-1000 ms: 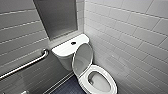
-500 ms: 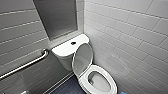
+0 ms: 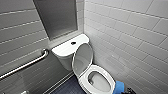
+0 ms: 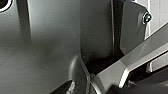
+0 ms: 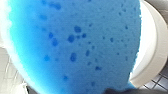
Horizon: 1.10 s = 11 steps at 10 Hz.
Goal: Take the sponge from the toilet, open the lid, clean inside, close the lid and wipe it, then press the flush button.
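Holding the bright blue, porous rectangular sponge (image 3: 119, 86) is the work of the right gripper (image 3: 125, 89), which seems clamped on it. The block hangs off the floor, just beside the front rim of the white glossy ceramic toilet (image 3: 100, 71), on the side of the white tiled wall (image 3: 130, 37). In the right wrist view the sponge (image 5: 75, 47) stands very near to the camera, with the white bowl edge behind it. Of the left gripper I cannot tell if it is apart or together.

The white oval lid (image 3: 83, 58) is up and leans toward the boxy tank. The small dark round flush button (image 3: 73, 43) sits in the middle of the tank top. I judge that bringing the sponge to the bowl is the step in hand.

Several things could go wrong from here:
- The sponge is soft, so it could slip out when it is pressed on the wet ceramic, and fall into the water.
- It hides most of the wrist camera's sight, so the aim may be poor and the gripper may strike the seat ring.
- The lid stands close to upright, and a push from the arm could drop it shut.
- The wall is near, which leaves little room for the arm.
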Motion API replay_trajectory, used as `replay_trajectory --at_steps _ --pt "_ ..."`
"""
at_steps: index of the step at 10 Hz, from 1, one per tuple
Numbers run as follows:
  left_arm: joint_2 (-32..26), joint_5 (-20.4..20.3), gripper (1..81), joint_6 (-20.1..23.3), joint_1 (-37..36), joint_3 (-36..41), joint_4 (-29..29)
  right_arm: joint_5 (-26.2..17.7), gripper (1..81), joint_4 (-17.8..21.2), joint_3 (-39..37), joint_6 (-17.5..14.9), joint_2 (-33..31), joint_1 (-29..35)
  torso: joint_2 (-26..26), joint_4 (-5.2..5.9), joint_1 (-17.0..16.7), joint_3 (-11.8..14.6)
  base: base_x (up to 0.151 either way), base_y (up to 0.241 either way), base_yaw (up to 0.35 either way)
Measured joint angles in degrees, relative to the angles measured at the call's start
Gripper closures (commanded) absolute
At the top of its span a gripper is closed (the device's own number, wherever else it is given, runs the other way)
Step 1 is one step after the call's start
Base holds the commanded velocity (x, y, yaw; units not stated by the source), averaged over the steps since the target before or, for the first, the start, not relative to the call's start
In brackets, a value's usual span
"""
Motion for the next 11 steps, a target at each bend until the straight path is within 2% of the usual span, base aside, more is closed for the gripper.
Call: replay_trajectory --at_steps 3,6,8,11 --pt "2.85 -0.27 1.0 0.0 -0.01 -5.08 -0.02 -6.49 81.1 1.5 -6.89 0.02 7.33 6.73 0.02 0.0 0.0 -0.02 0.0 0.0 0.0" --pt "5.18 -0.35 1.0 0.0 -0.1 -7.39 -0.09 -12.06 81.1 2.24 -12.95 0.16 11.0 10.31 0.02 0.0 0.0 -0.57 0.0 0.0 0.0" --pt "5.36 -0.35 1.0 0.0 -0.1 -8.55 -0.11 -14.02 81.1 2.72 -15.27 0.2 12.5 13.98 0.05 0.0 0.02 -3.04 0.0 0.0 0.0" --pt "6.72 -0.52 1.0 -0.02 -0.12 -9.79 -0.24 -16.06 81.1 2.99 -20.55 1.57 16.09 16.18 0.09 0.0 0.04 -3.76 0.0 0.0 0.0"
